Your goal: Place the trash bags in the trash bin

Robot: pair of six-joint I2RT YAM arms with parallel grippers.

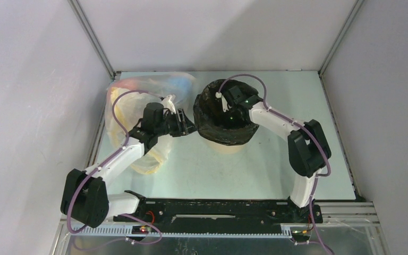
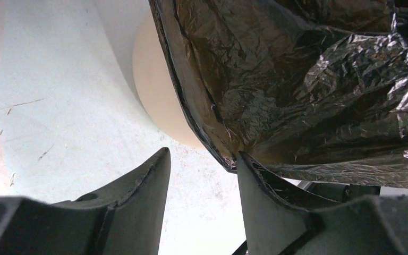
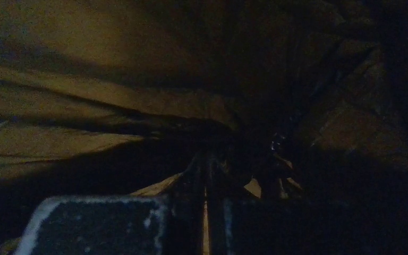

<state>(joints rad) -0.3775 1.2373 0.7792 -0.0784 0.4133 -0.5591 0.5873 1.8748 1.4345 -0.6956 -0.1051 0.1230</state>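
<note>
While trash bag [image 1: 226, 127] lines trash bin [image 2: 156, 95], left fingers [image 2: 133, 207] parted beside hem, right fingers [image 3: 101, 223] clenched inside.

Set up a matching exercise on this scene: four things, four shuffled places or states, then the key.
1. glossy black crinkled plastic bag
2. round tan bucket
3. translucent clear plastic bag
4. left gripper

A. open, beside the black bag's edge
B. lying at the table's left side
C. draped over the bucket's rim
D. mostly covered, only its lower wall showing

Pairs: 1-C, 2-D, 3-B, 4-A
</note>
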